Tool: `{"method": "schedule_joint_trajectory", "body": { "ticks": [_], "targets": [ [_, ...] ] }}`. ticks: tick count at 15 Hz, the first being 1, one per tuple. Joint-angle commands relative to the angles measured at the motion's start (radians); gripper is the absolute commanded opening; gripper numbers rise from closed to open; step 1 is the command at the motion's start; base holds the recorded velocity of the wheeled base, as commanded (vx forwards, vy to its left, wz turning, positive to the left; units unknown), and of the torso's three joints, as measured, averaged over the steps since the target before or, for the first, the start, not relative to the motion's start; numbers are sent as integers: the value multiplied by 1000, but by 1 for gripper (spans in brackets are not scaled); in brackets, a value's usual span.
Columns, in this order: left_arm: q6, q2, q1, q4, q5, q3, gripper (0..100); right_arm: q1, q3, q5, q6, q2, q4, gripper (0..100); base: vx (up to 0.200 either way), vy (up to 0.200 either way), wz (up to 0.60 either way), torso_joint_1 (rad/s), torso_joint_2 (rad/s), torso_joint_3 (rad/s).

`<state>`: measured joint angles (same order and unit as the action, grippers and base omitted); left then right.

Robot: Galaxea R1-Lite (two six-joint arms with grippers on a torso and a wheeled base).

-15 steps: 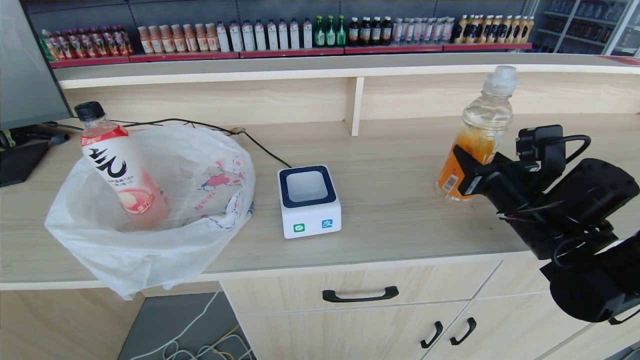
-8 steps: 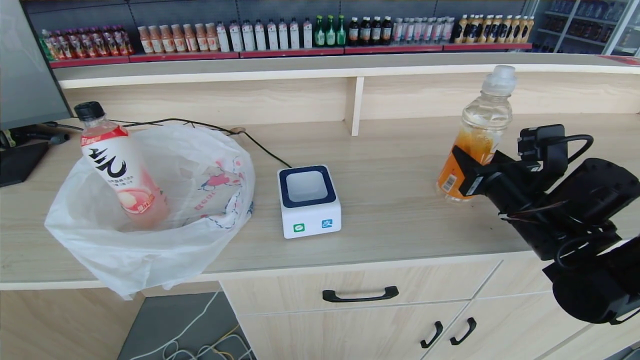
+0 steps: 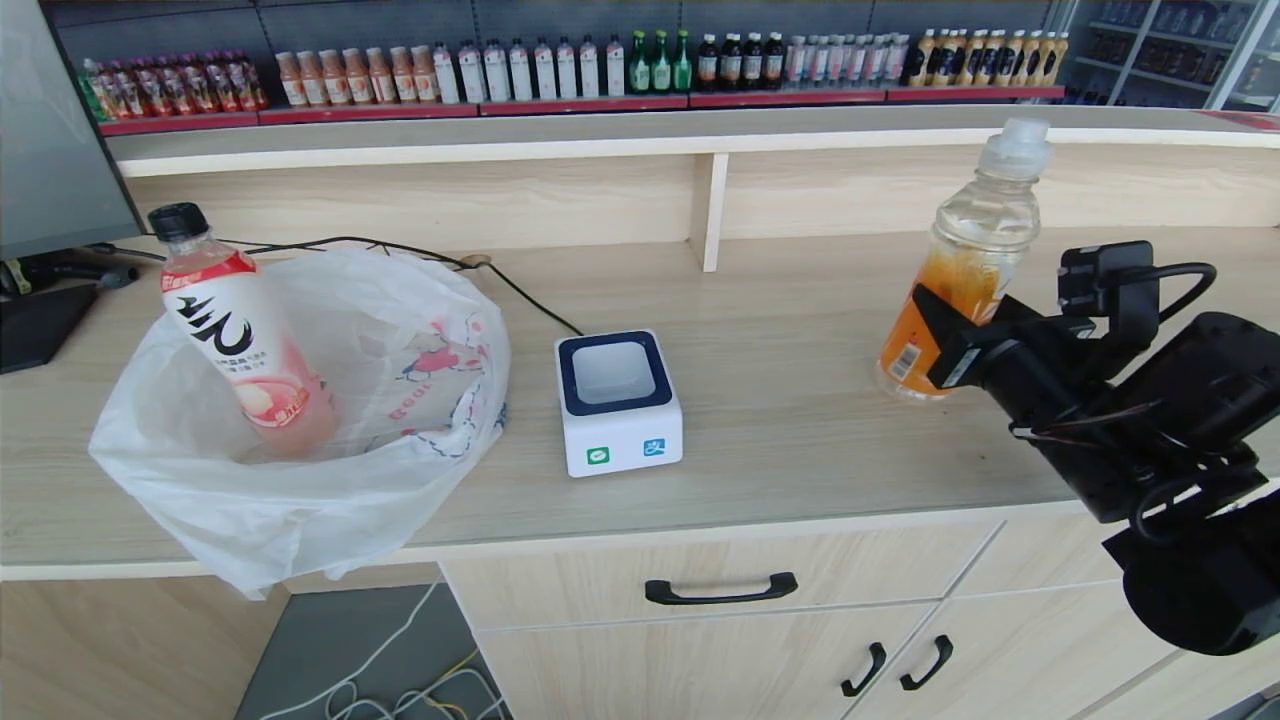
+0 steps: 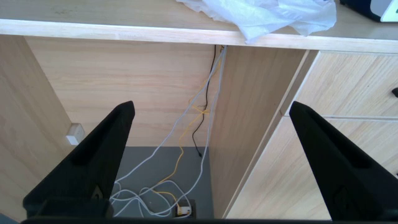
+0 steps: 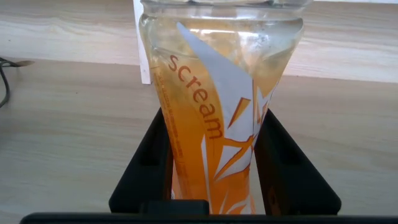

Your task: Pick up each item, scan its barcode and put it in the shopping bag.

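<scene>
— While that arm hangs over there, tell me what it has got.
— The right jaws are closed on the orange bottle (image 3: pixel 960 280), at the right of the frame. From the wrist camera you see it squeezed between the two black fingers (image 5: pixel 146 174), one on each side of its label.
— Standing straight?
— Leaning a little, cap toward the upper right. Its base is low over the worktop (image 3: pixel 780 400); whether it touches, I cannot tell.
— And the scanner?
— The scanner (image 3: pixel 618 400) sits mid-frame, window up, well apart from that bottle. Left of it the shopping bag (image 3: pixel 300 510) lies open with a pink bottle (image 3: pixel 245 340) leaning inside, black cap up.
— The other arm?
— Left jaws spread wide, nothing between them, down below the worktop edge in front of the cabinet (image 4: pixel 261 124), with cables (image 4: pixel 200 112) trailing down to the floor.
</scene>
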<state>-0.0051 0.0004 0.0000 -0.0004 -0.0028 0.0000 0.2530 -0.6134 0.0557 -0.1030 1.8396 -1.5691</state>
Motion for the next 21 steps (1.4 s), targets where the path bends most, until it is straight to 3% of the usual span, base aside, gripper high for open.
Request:
{"method": "schedule_joint_trajectory", "body": {
  "ticks": [1, 6, 9, 14, 19, 21],
  "targets": [
    [-1, 0, 0, -1, 0, 0, 100, 5, 4, -1, 0, -22, -2, 0, 0, 0, 0, 0, 0, 0],
    [-1, 0, 0, -1, 0, 0, 100, 37, 24, -14, 25, -71, -2, 0, 0, 0, 0, 0, 0, 0],
    [-1, 0, 0, -1, 0, 0, 100, 121, 80, -14, 80, -115, -2, 0, 0, 0, 0, 0, 0, 0],
    [-1, 0, 0, -1, 0, 0, 100, 414, 215, -14, 210, -227, -2, 0, 0, 0, 0, 0, 0, 0],
    [1, 0, 0, -1, 0, 0, 100, 454, 193, -48, 281, -247, -2, 0, 0, 0, 0, 0, 0, 0],
    [1, 0, 0, -1, 0, 0, 100, 462, 210, -68, 373, -257, -2, 0, 0, 0, 0, 0, 0, 0]
  ]
}}
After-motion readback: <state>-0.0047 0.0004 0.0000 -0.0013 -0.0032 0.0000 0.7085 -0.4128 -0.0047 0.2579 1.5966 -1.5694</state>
